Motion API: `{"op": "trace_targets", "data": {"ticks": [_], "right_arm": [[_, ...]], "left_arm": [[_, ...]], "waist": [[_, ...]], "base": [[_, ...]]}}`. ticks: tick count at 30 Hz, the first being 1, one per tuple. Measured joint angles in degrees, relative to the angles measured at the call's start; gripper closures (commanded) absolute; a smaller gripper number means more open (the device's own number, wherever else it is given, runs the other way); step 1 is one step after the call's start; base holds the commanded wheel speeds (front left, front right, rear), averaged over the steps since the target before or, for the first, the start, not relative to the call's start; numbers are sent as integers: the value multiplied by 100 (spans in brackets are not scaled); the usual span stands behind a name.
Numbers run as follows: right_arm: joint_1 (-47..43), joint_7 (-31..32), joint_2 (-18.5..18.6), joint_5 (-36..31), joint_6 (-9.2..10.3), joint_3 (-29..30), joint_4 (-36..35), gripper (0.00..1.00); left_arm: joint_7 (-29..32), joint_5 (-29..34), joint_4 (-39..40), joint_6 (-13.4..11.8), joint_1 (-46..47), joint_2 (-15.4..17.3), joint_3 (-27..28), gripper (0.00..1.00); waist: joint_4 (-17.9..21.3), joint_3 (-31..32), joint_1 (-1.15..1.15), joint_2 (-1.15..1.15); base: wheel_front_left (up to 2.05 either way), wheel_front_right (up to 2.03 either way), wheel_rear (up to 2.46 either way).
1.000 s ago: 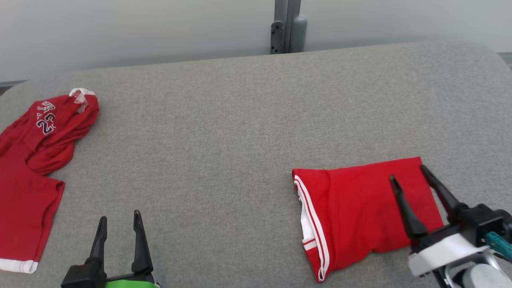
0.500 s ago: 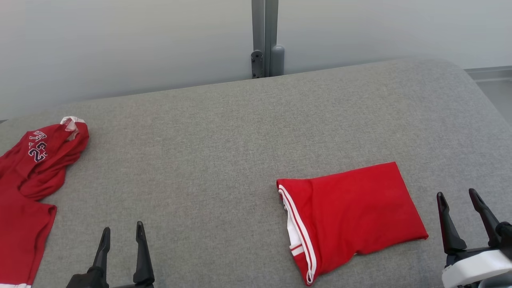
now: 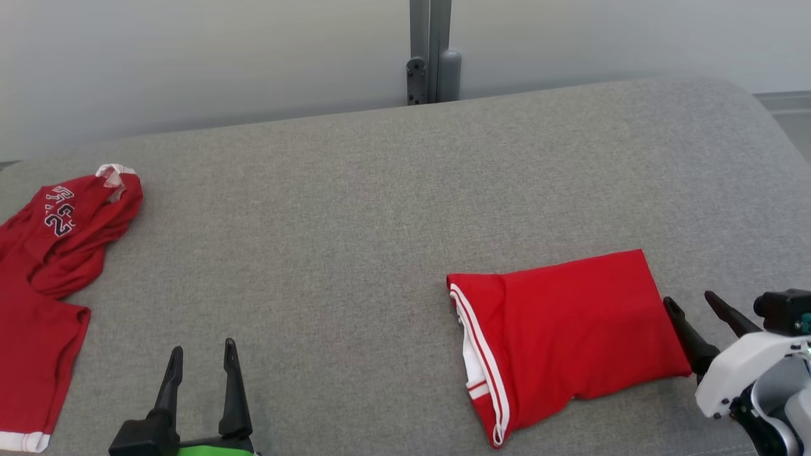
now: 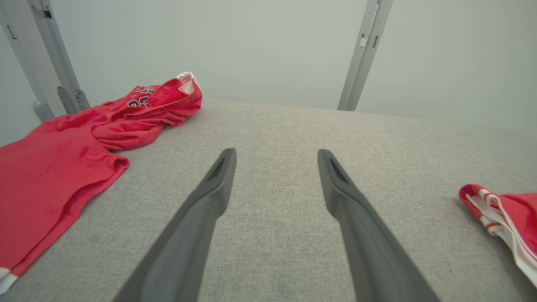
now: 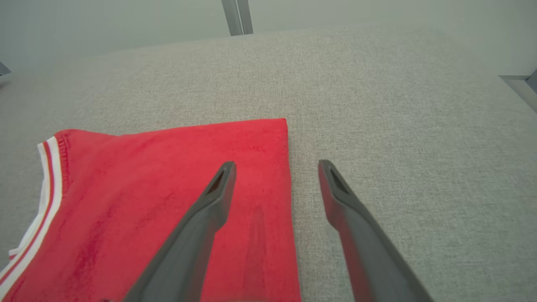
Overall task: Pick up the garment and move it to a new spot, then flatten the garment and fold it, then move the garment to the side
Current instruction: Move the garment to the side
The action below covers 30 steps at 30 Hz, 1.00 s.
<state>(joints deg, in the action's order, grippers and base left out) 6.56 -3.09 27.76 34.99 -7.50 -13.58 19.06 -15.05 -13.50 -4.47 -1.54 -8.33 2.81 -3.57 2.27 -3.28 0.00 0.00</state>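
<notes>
Garment (image 3: pixel 564 323) now clear of R hand (image 3: pixel 689 299) (wide, like L hand (image 3: pixel 203 346)), backed to its R edge; long axis L-R, striped hem (image 3: pixel 485 361) L.

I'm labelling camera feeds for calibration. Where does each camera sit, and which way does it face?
Head view: on the head, facing forward and down over the grey padded surface; left claw lower left, right claw lower right, both open.
Left wrist view: on the left wrist, looking along its two fingers across the surface, crumpled jersey at left.
Right wrist view: on the right wrist, looking down along its fingers, which straddle an edge of the folded garment.
Shared: head and left wrist views both show the crumpled jersey.
</notes>
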Motion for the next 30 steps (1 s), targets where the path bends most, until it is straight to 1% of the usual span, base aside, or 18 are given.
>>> {"op": "trace_targets", "data": {"ticks": [4, 7, 12, 14, 17, 20, 22, 26, 30], "right_arm": [[462, 579, 199, 348, -2, -399, 509, 0], [695, 867, 232, 644, -2, -705, 845, 0], [966, 949, 250, 1105, -2, -1010, 1192, 0], [1076, 869, 296, 1284, -1, -1160, 1144, 100], [1302, 656, 444, 1569, -4, -1294, 979, 100], [1797, 344, 890, 1574, -7, -1280, 959, 100], [2187, 209, 1199, 1540, -4, -1189, 1047, 100], [2879, 7, 1633, 1465, -4, -914, 1585, 100], [3388, -69, 1923, 1457, -4, -614, 2263, 100]], "left_arm": [[1, 12, -13, -5, 136, 0, -100, 0], [1, 13, -26, -23, 186, 1, -144, 0], [1, 25, -36, -21, 292, 0, -130, 0], [0, 54, -15, -14, 356, 1, -130, 0], [0, 82, 67, -22, 459, 0, -129, 0], [1, 231, 120, 27, 627, 2, -124, 0], [1, 348, 153, 105, 816, 0, -163, 0], [0, 610, 153, 258, 1286, -1, -275, 0], [0, 742, 158, 358, 1597, -1, -394, 0]], "waist": [[-93, -218, 0, 0], [-187, -370, 0, 0], [-323, -598, 0, 0], [-343, -699, 0, 0], [-329, -854, 0, 0], [-260, -1048, 0, 0], [-202, -1206, 0, 0], [-74, -1617, 0, 0], [18, -2030, 0, 0]], "base": [[0, 0, 0], [0, 0, 0], [0, 0, 0], [0, 0, 0], [0, 0, 0], [0, 0, 0], [0, 0, 0], [0, 0, 0], [0, 0, 0]]}}
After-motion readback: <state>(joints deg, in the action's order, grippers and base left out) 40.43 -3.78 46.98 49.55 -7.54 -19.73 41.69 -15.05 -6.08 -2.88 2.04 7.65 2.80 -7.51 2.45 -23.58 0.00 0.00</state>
